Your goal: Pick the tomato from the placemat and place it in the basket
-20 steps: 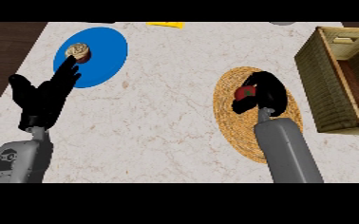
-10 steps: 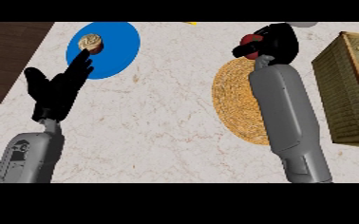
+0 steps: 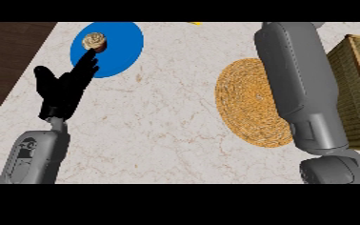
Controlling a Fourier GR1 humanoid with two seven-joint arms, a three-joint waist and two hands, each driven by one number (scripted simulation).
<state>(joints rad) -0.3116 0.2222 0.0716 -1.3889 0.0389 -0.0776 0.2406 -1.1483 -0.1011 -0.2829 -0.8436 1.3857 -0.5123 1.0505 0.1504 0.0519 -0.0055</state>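
Note:
The round woven placemat lies on the marble counter with nothing on the part that shows. My right forearm rises across its right side and runs out past the top of the view, so the right hand and the tomato are both hidden. The wooden basket shows only as a strip at the right edge, just right of that forearm. My left hand rests open at the left, fingers up, its fingertips reaching the lower rim of a blue plate.
The blue plate at the back left carries a small brown round pastry. A yellow object peeks in at the far edge. Dark wood borders the counter on the left.
My right arm has lifted and stretched farther away; the hand shut on the tomato, seen above the placemat earlier, has gone beyond the top edge. The left hand has barely moved.

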